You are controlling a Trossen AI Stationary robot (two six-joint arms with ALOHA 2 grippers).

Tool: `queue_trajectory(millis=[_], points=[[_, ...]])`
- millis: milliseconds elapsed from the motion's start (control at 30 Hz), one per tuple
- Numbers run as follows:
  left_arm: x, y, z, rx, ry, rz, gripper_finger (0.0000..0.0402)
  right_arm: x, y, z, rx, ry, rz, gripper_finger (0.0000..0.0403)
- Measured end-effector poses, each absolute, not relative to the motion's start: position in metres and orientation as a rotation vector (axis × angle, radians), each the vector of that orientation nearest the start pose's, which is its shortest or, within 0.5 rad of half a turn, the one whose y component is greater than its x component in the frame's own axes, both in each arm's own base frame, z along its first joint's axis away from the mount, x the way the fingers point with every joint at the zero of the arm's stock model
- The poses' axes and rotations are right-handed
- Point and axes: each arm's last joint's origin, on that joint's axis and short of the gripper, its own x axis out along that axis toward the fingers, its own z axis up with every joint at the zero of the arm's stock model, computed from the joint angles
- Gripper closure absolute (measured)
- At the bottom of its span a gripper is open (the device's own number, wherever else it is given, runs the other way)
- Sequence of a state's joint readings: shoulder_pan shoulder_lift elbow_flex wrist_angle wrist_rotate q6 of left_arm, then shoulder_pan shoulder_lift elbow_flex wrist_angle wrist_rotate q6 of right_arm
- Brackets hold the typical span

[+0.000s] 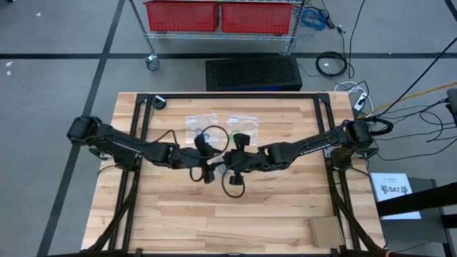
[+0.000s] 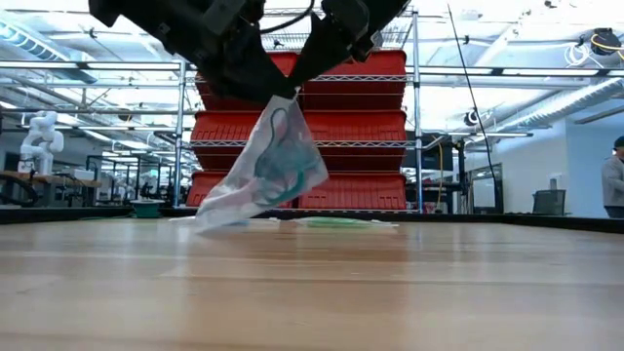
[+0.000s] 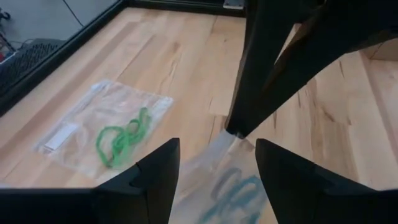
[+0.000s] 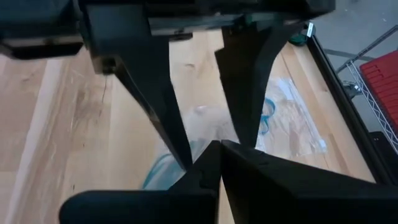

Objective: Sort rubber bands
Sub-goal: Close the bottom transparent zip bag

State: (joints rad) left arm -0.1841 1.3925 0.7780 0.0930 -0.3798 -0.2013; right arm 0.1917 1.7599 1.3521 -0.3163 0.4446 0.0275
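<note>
Low view: a clear plastic bag (image 2: 261,168) holding blue rubber bands (image 2: 276,161) is seen lifted off the wooden surface (image 2: 312,292), hanging from its top corner, which is pinched by the closed fingers of the right gripper (image 4: 219,144). The left gripper (image 3: 217,163) is held at the same bag with its fingers partly open. Farther off on the surface, a second clear bag (image 3: 102,127) containing green rubber bands (image 3: 123,137) is laid flat.

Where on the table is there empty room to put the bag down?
Bare wood runs along the near half of the table, below both arms. The far middle is crowded: two flat bags, and the right gripper holding a lifted bag beside the open left gripper.
</note>
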Motion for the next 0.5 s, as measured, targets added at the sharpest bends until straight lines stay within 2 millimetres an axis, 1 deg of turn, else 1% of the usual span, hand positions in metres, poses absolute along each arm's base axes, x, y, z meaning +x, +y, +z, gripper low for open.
queue_trajectory(millis=[100,167,300,433,467,500], points=[[0.2889,-0.0428,0.2218,-0.050,0.487,0.241,0.0198,0.3839,0.0618,0.2583,-0.203,0.688,-0.250,0.0403],[0.2899,-0.0430,0.2229,-0.051,0.484,0.241,0.0219,0.3839,0.0618,0.2583,-0.204,0.687,-0.250,0.0403],[0.2903,-0.0430,0.2248,-0.044,0.496,0.241,0.0285,0.3837,0.0618,0.2580,-0.208,0.691,-0.249,0.0403],[0.2893,-0.0433,0.2244,-0.021,0.542,0.223,0.0373,0.3826,0.0628,0.2588,-0.227,0.696,-0.240,0.0400],[0.2891,-0.0436,0.2241,-0.015,0.549,0.211,0.0387,0.3815,0.0631,0.2604,-0.234,0.695,-0.236,0.0397],[0.2891,-0.0439,0.2240,-0.016,0.551,0.202,0.0391,0.3799,0.0633,0.2632,-0.241,0.692,-0.232,0.0393]])
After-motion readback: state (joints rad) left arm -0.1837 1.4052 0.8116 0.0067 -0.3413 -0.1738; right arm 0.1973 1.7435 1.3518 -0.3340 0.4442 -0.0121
